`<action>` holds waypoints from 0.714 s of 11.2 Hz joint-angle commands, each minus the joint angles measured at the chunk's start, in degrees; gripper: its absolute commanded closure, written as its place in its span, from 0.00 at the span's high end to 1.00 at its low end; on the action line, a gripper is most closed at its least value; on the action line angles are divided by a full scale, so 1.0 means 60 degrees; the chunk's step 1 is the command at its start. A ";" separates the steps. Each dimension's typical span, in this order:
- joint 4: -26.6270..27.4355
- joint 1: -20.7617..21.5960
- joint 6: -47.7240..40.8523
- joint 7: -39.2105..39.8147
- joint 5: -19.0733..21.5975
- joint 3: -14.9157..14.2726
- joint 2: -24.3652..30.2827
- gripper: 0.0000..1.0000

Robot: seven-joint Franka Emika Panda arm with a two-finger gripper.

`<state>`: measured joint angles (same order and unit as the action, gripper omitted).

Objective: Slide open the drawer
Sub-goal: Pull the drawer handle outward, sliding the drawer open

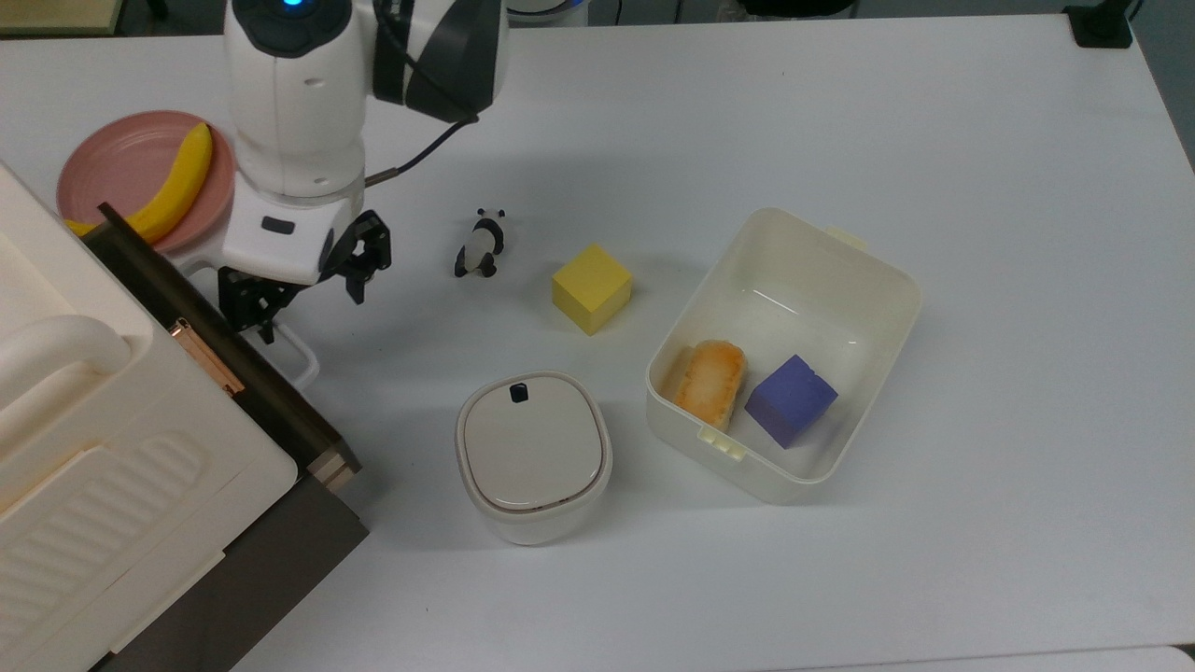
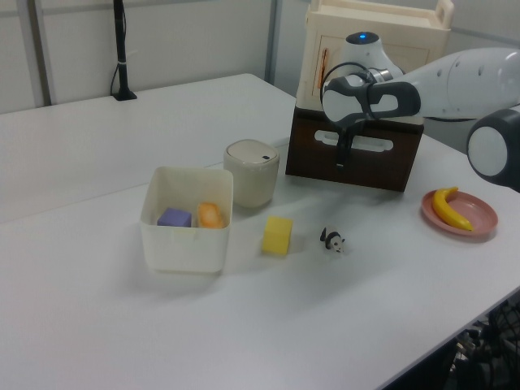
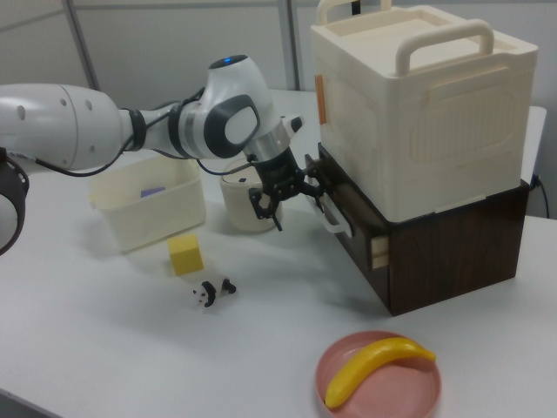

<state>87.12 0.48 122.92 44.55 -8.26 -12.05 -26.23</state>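
Drawer (image 1: 210,327) stood partly out from under the cream cabinet (image 3: 418,113), gripper (image 1: 299,294) at its white loop handle (image 1: 301,359) with jaws spread astride it; best pulled straight along the runners, low and level over the tabletop (image 1: 840,121).

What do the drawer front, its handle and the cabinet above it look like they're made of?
The drawer front looks like dark brown wood or veneer: grain streaks show, matte finish. Its loop handle seems translucent white plastic, smooth and slightly glossy. The cabinet above looks like moulded cream plastic, with ribbed panels and rounded edges.
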 commanded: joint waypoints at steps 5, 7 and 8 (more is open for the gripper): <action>0.0686 0.0609 -0.2831 -0.0014 0.0043 0.1010 0.1090 0.95; 0.0729 0.0609 -0.3419 -0.0028 0.0043 0.1377 0.1207 0.95; 0.0817 0.0594 -0.3450 -0.0043 0.0043 0.1422 0.1295 0.95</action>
<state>87.61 2.60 105.73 44.51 -8.91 -6.00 -21.84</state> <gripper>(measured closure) 0.048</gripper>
